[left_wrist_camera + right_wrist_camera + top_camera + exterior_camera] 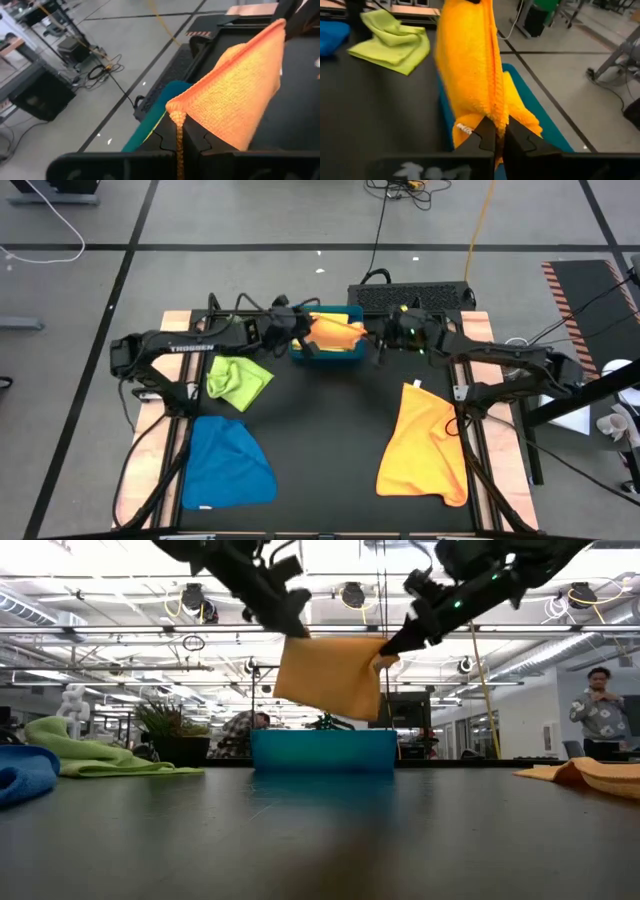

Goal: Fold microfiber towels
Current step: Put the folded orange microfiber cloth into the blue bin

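An orange microfiber towel [335, 332] hangs between my two grippers over the teal tray [325, 356] at the far middle of the table. My left gripper [300, 328] is shut on the towel's left end, and my right gripper [384, 340] is shut on its right end. In the low view the towel [330, 675] droops as a folded sheet, its lower edge just above the tray [325, 752]. On the table lie a lime green towel [238, 380] and a blue towel [228, 463] at the left, and a yellow-orange towel [422, 448] at the right. My left gripper pinches a bunched upper corner of the orange towel [176, 111] between its two fingers, coming from the table's left and slanting a little downward. The cloth runs from there toward the other arm and hangs below, clear of the table. My right gripper pinches the towel's opposite upper end [492, 116], several layers gathered at a fold, between its two fingers. It comes from the table's right, slanting slightly down. The towel hangs below the fingers over the tray.
A black box [410, 297] sits just beyond the tray at the far edge. A small potted plant [165, 730] shows behind the lime towel in the low view. A person [600, 705] stands in the room at the far right. The table's middle [330, 430] is bare dark mat.
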Robot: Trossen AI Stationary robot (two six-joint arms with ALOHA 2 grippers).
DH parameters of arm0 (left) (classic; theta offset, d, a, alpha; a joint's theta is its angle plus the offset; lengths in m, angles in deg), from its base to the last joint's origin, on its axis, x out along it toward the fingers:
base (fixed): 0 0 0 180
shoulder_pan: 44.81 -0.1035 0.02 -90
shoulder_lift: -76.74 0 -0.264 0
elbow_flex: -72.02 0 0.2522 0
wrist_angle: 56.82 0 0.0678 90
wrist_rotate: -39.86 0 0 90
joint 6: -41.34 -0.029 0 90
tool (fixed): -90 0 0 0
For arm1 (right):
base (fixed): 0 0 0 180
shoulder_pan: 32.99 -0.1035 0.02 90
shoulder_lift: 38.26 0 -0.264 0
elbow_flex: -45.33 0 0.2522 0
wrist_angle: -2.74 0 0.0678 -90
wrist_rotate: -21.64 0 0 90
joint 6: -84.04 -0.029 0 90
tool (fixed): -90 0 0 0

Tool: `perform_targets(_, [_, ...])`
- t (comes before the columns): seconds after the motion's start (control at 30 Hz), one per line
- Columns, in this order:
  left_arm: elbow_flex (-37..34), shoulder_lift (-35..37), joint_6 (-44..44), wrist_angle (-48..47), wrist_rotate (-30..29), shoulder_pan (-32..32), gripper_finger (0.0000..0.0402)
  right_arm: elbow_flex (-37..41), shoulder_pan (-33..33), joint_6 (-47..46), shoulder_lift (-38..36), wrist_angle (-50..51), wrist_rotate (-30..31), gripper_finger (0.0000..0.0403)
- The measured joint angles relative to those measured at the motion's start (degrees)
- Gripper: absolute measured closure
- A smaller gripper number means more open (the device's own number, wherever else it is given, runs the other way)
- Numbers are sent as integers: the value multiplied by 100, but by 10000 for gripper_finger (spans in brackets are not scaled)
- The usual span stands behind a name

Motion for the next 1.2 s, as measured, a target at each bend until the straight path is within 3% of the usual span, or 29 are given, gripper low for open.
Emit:
perform_targets(0.27, [-603,-101,155,880,488,-678,401,-563,752,176,1034,-2,-778,402])
perform_targets(0.43, [-976,-138,203,1230,647,-907,401,-643,836,219,1426,-2,-834,402])
perform_targets(0.8, [-1250,-185,315,1420,1072,-962,401,-649,831,-185,1260,388,-1666,402])
perform_targets(1.2, [-1247,-303,528,1108,1080,-1005,401,-647,848,-436,1586,404,-1839,403])
